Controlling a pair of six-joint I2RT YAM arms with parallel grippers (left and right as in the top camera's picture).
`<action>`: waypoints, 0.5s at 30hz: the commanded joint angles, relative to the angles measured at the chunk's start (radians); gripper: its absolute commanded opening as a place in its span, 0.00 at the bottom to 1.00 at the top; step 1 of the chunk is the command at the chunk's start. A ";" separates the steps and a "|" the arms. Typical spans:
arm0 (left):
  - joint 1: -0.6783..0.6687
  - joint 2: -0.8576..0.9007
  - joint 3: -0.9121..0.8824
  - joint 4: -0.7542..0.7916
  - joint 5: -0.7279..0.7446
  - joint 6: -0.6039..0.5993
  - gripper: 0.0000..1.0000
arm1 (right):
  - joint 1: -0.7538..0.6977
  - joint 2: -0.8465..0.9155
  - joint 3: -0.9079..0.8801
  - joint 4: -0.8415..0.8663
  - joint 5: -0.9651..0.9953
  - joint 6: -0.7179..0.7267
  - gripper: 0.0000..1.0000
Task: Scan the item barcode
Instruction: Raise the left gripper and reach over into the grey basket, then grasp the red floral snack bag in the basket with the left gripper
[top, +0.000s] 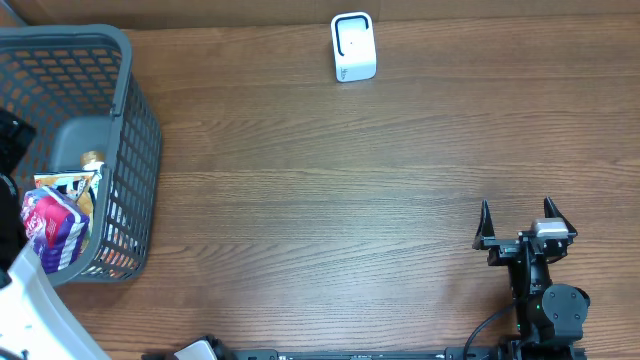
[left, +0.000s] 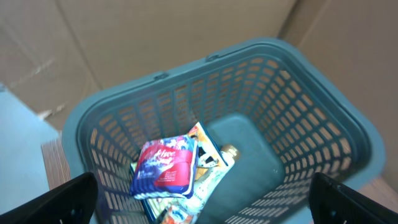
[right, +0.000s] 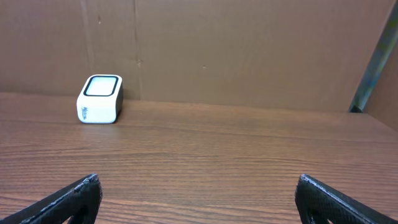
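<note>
Pick step, not yet begun: left gripper (left: 205, 200) spread wide above the grey basket (top: 122, 62) at frame left, pink-purple packet (left: 165, 168) on top inside, right gripper (top: 517, 214) also spread at lower right; next, descend, pinch the packet, then present its barcode to the white scanner (top: 353, 46) at top centre.

A red-and-purple soft packet (left: 165, 167) lies flat atop printed packets (left: 208, 158) in the grey mesh basket (left: 298, 124). The small white box scanner (top: 353, 46), with a dark-rimmed window, stands upright at the far edge of the bench (top: 320, 200).
</note>
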 joint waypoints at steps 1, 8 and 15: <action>0.018 0.079 -0.006 0.002 0.081 -0.097 1.00 | 0.005 -0.009 -0.010 0.006 0.007 0.000 1.00; 0.040 0.219 -0.006 0.004 0.093 -0.086 1.00 | 0.005 -0.009 -0.010 0.006 0.007 0.000 1.00; 0.109 0.341 -0.006 -0.069 0.115 -0.098 1.00 | 0.005 -0.009 -0.010 0.006 0.007 0.000 1.00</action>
